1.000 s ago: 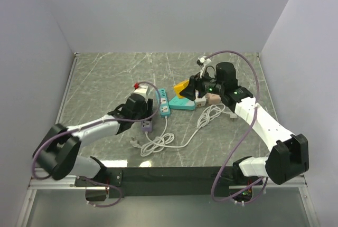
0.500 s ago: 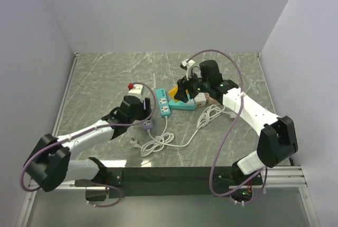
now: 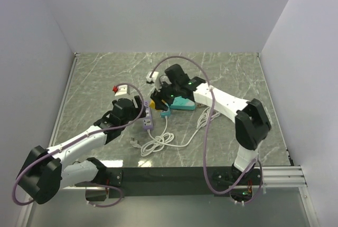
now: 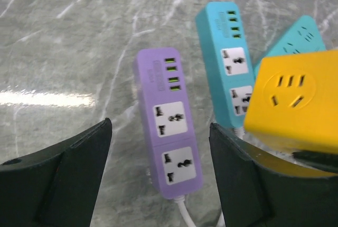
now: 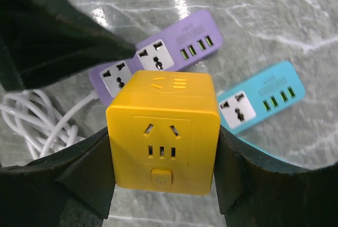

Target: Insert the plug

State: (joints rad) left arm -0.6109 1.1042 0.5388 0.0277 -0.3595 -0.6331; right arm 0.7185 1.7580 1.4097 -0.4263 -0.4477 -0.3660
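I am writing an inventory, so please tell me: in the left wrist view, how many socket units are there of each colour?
Purple socket unit: 1
Turquoise socket units: 2
Yellow socket unit: 1
Total: 4

perhaps a second teal strip (image 4: 299, 37), mostly hidden behind yellow cube (image 4: 289, 104)
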